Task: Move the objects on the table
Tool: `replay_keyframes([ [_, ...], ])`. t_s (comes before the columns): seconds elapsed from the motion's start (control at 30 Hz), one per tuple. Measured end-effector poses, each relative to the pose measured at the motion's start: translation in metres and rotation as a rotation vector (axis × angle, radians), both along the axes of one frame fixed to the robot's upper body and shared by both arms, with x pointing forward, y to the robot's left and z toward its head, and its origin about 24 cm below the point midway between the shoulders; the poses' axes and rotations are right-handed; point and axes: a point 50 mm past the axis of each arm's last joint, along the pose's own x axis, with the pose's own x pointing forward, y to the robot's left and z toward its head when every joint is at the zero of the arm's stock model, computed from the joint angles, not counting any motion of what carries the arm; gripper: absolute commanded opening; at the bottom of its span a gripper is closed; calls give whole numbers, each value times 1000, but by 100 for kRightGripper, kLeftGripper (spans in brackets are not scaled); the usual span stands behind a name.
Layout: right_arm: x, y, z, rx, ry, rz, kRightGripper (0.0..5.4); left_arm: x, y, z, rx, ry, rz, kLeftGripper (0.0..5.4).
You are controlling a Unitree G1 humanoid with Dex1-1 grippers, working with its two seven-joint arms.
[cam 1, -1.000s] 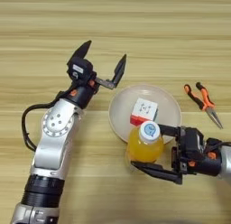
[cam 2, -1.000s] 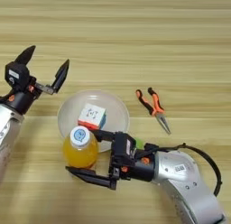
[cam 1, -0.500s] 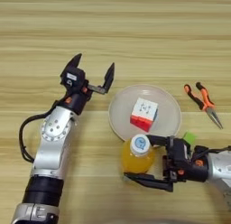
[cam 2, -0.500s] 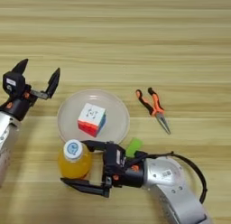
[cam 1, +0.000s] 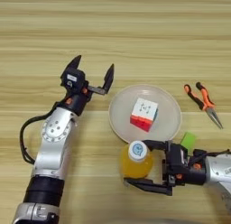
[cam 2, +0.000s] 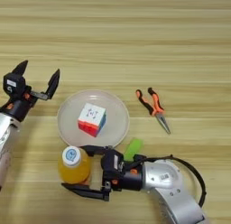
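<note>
Bottle of orange drink, small, white-capped (cam 1: 136, 161), stands upright on the light wooden plank table (cam 1: 135, 33), just off the near rim of the round cream plate (cam 1: 118, 114). The right gripper (cam 1: 145, 166) reaches in from the right at bottle height, one black finger behind the bottle near the plate rim, the other in front along the table. The fingers look spread a little wider than the bottle; firm contact is not evident, but I read it as clamped on the bottle rather than open.

Risks, as judgement: a sideways sweep of either finger could tip the bottle or knock it against the plate; a lift with a loose pinch could let the rounded body slip.

The multicoloured white-faced puzzle cube (cam 1: 144, 114) sits on the plate. The light green rectangular block (cam 1: 188, 140) lies just right of the plate, close to the right arm. The orange-handled pliers (cam 1: 202, 102) lie well to the right. The left gripper (cam 1: 92, 76) hovers left of the plate, fingers wide apart, holding nothing.
</note>
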Motion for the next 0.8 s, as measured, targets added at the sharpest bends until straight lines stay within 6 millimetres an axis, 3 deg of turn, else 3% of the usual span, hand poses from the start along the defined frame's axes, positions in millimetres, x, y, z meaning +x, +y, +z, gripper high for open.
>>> replay_keyframes([
  [0.3,0,0,-1,0,4,-3,339,0,1,0,-1,-1,0,540],
  [0.8,0,-1,-3,-3,13,-7,498,1,1,1,-1,-3,-3,540],
])
